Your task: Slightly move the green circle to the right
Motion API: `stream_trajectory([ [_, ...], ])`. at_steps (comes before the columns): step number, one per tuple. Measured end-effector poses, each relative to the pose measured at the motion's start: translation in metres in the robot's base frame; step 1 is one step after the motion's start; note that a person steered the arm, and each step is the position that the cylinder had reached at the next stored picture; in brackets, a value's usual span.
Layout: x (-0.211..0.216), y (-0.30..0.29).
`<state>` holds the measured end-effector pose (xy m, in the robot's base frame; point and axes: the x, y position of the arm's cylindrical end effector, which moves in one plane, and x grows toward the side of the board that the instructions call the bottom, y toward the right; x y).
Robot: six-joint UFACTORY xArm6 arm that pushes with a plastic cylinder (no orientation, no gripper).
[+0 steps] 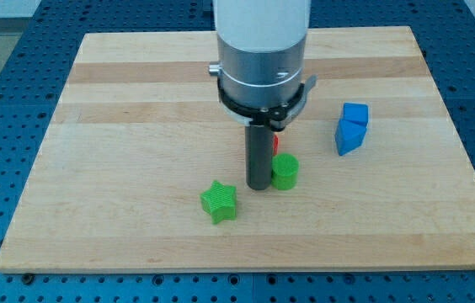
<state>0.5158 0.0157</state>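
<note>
Green star (220, 201) sits nearest; my tip (259, 186) touches the green circle's (285, 172) left side, placed to push it rightward. No jaws exist.

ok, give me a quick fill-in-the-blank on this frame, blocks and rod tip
My tip sits right against the view's ____ side of the green circle.
The green star lies toward the view's ____ left of the green circle.
The block nearest the view's right edge is coloured ____.
All blocks rest on a ____ board.

Missing words: left; bottom; blue; wooden
</note>
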Motion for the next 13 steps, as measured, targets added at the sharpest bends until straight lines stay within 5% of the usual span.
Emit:
stream_trajectory([
  [6,0.0,0.097],
  [8,0.001,0.094],
  [10,0.017,0.031],
  [13,-0.016,0.06],
])
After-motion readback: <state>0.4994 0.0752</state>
